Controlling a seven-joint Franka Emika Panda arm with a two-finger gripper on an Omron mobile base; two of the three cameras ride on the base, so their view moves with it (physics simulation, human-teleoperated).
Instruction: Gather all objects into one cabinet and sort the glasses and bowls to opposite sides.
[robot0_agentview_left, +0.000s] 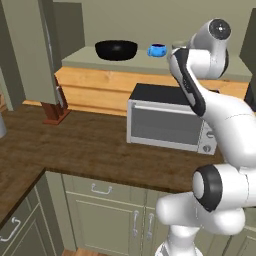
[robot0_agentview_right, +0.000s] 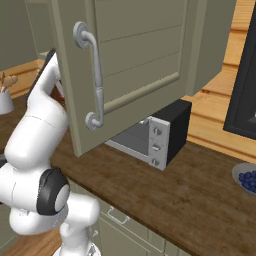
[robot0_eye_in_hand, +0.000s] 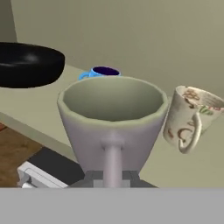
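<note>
Hand view: the grey tumbler (robot0_eye_in_hand: 113, 118) is sitting right up against the camera, handle toward the lens, and the tool looks to be gripping it by that handle, though the fingers themselves are hidden behind the cup, so I'm reading closed-on-handle as likely, not confirmed. Tumbler is hanging over the front edge of the cabinet shelf (robot0_eye_in_hand: 39, 109), with the microwave (robot0_agentview_left: 167, 122) top and the wood counter (robot0_agentview_left: 75, 145) showing below it, so it's not yet set down. Just right of it the cream patterned cup (robot0_eye_in_hand: 188, 118) is already standing on the shelf, handle facing us. Behind the tumbler the small blue mug (robot0_agentview_left: 157, 50) is sitting mid-shelf, and farther left the big black bowl (robot0_agentview_left: 116, 49) is occupying the left end. Cabinet door (robot0_agentview_right: 135, 60) is swung open (white bar handle (robot0_agentview_right: 92, 75) facing the right base camera). Progress, as I'm judging it: three of four objects are on the shelf, bowl on the left, cup on the right; what's left is landing the tumbler beside the cream cup on the right side and releasing. Blue mug is sitting fairly central, may want nudging right.
</note>
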